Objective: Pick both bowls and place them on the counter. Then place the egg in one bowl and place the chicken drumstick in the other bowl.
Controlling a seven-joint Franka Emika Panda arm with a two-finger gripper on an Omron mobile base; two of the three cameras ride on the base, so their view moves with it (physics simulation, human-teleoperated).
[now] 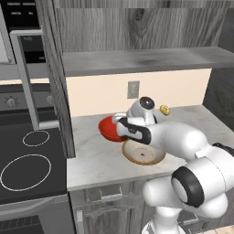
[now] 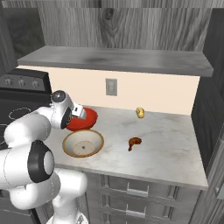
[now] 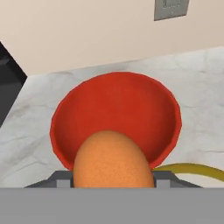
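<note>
Tool [image 3: 113,186] pinching the egg [image 3: 113,159], poised right over the red bowl [image 3: 116,118]; egg fills the near edge of the hand view, bowl interior directly beyond it.

Counts: two bowls, one egg, one chicken drumstick [image 2: 134,142].
- Red bowl under the tool, toward the back wall.
- Beige bowl [image 2: 83,143] just beside the red one, on the near side of the tool; its rim shows as a yellow arc next to the tool in the hand view.
- Drumstick lies loose on the surface [image 2: 170,148], well apart from the tool.
- Small yellowish object [image 2: 140,112] further off, near the wall.

Surface: pale marbled slab over dark drawer fronts. Grey wood-grain shelf [image 2: 118,59] above, wall outlet [image 2: 111,87] beyond the tool, black stovetop [image 1: 27,160] beside the surface.
</note>
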